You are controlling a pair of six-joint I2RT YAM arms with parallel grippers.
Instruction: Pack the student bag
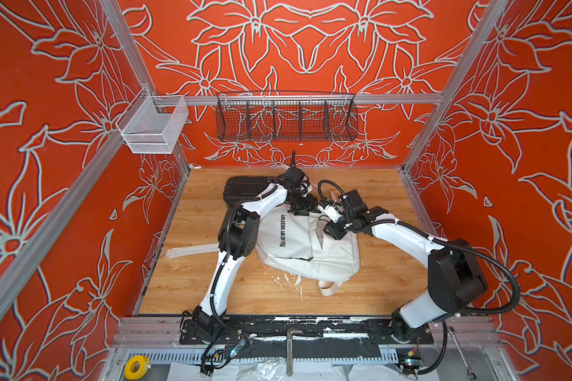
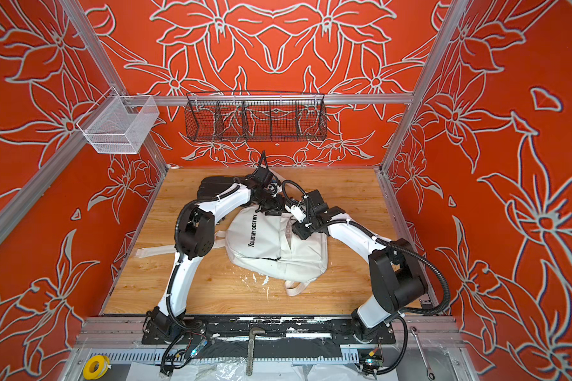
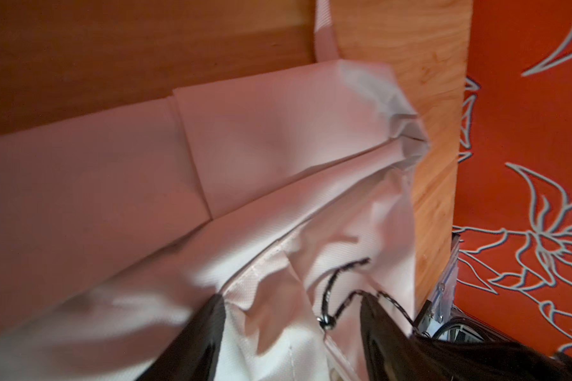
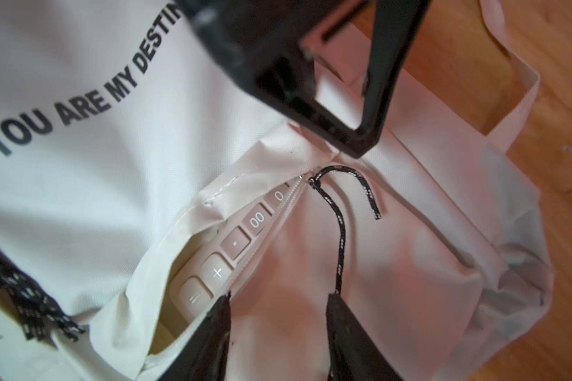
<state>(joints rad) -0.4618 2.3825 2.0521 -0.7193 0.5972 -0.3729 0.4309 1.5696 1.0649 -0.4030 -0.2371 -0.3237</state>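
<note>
student bag (image 1: 311, 244) beneath left end effector (image 3: 291, 297), right end effector (image 4: 278, 300) — jaws apart

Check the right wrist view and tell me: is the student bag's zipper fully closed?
No: the student bag gapes open along the zipper, and the keys of a calculator show inside.

bag (image 4: 80, 184): "you are my destiny"; calculator (image 4: 232, 250): "00"

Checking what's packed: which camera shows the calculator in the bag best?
Right wrist: calculator keys are readable inside the open bag. Both top views show only a tiny grey sliver of it; left wrist shows none.
</note>
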